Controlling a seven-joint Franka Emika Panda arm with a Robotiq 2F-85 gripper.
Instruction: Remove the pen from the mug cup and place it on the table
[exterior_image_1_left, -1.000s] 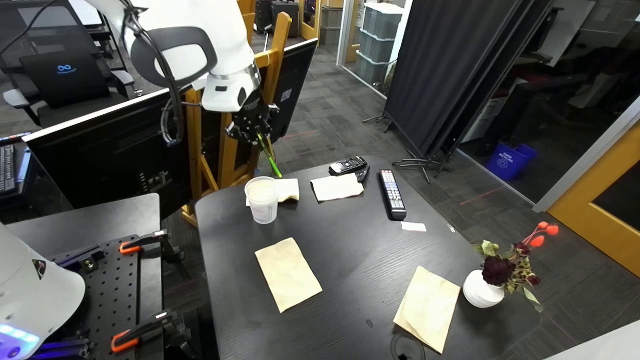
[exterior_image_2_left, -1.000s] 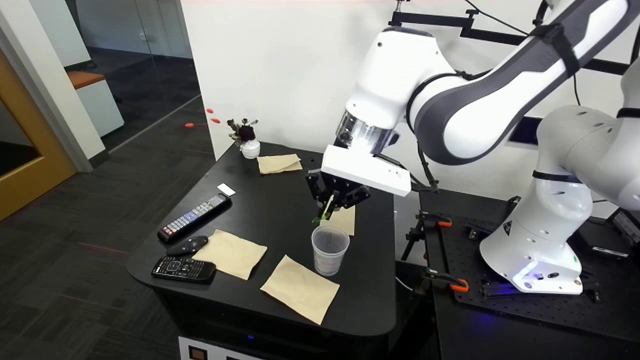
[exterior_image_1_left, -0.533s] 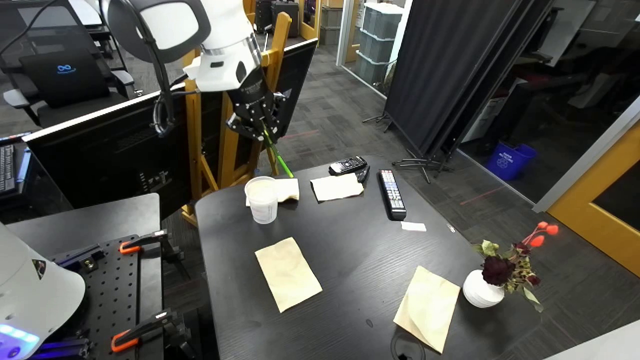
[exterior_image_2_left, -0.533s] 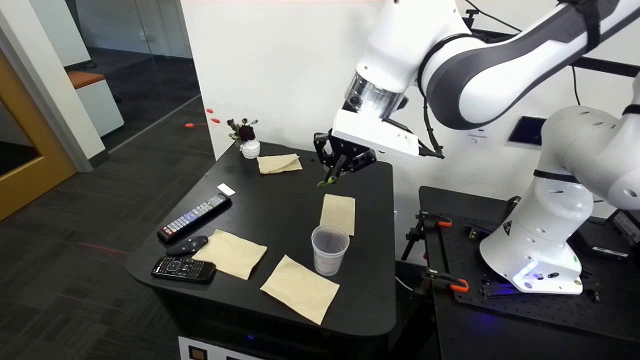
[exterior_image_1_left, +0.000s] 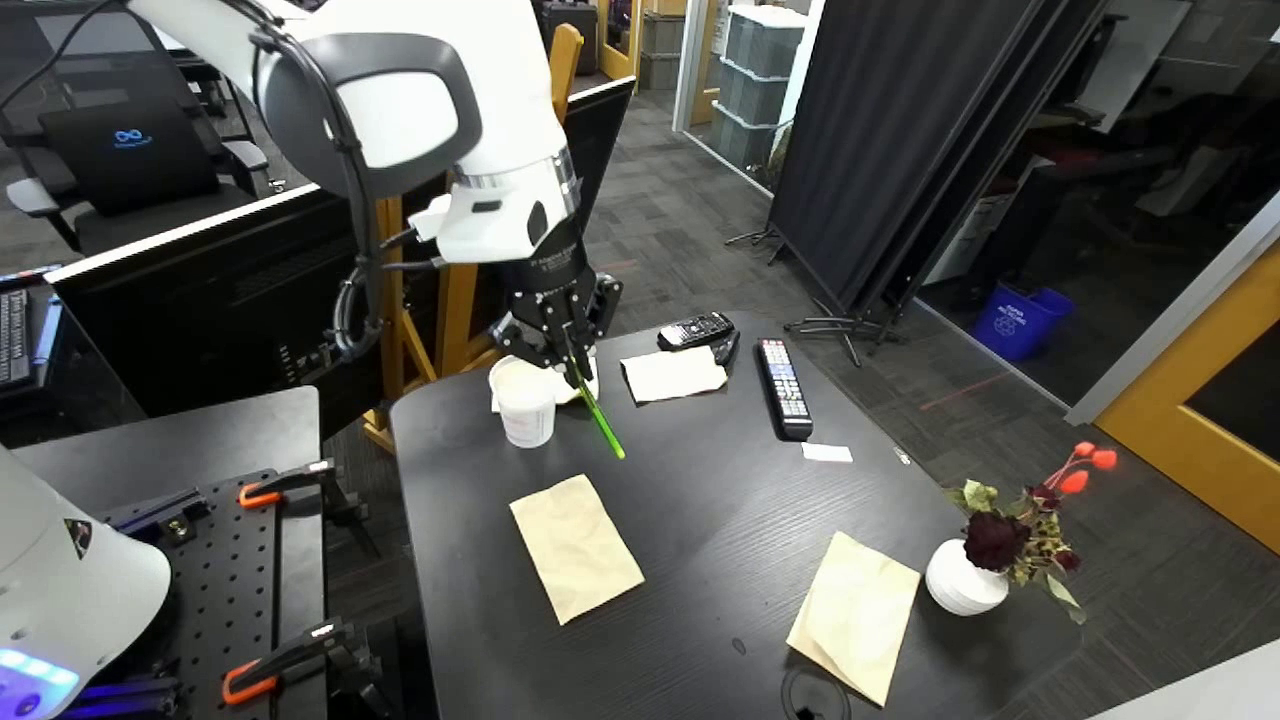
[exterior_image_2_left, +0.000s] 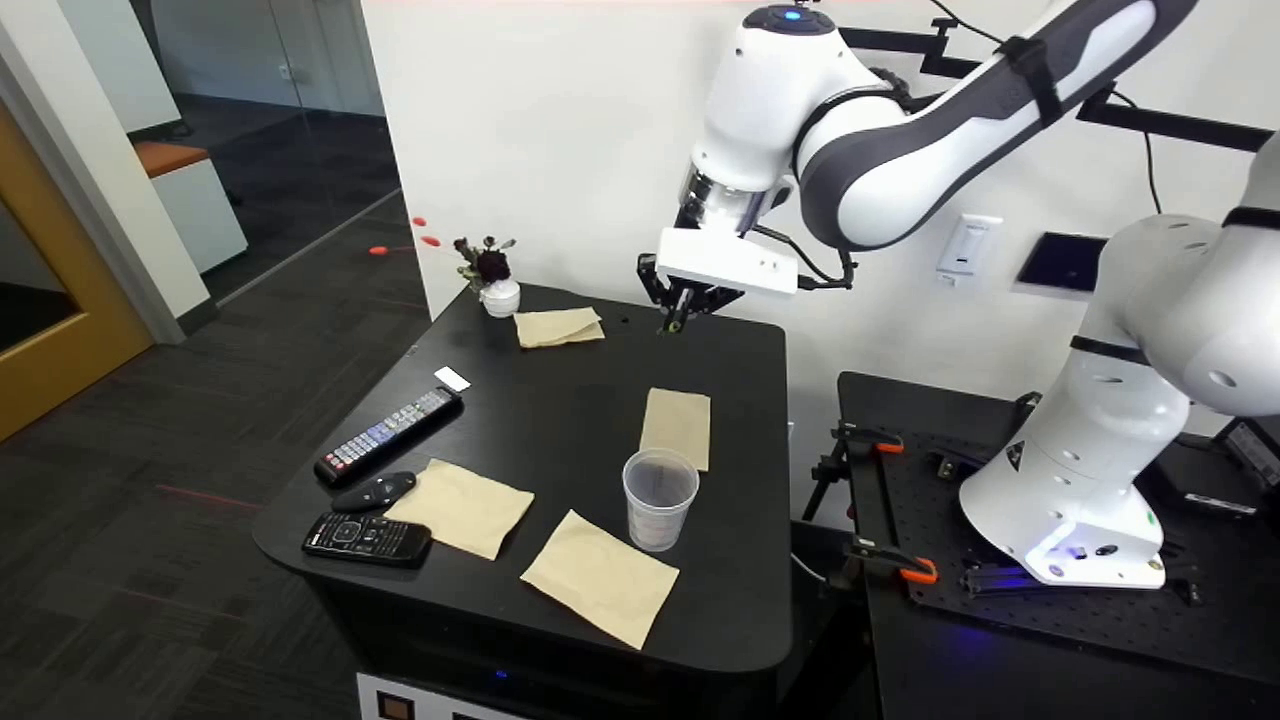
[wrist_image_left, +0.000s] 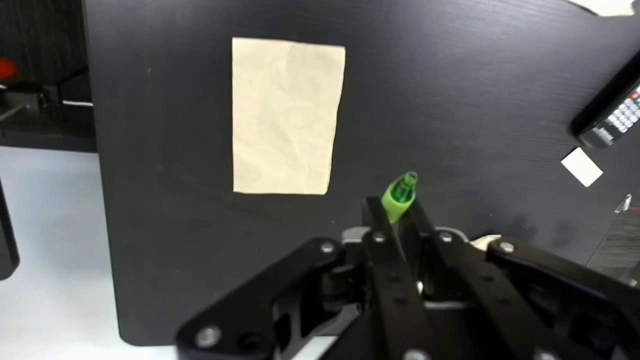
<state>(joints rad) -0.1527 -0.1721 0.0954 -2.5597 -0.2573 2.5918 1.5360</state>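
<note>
Jaws nearly tog., pinching grn pen (exterior_image_1_left: 600, 413); pen tilted, over table (exterior_image_2_left: 560, 430), apart fr. mug (exterior_image_2_left: 657, 508).

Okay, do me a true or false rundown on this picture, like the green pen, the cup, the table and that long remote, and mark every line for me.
1. The gripper is shut on the green pen. True.
2. The mug cup stands upright on the table. True.
3. The green pen is inside the mug cup. False: it is outside the mug cup, held in the gripper.
4. The table has a white top. False: its top is dark, near black.
5. A white card lies near one end of the long remote. True.
6. The white card lies on a sheet of paper. False: it lies on the bare table.
</note>
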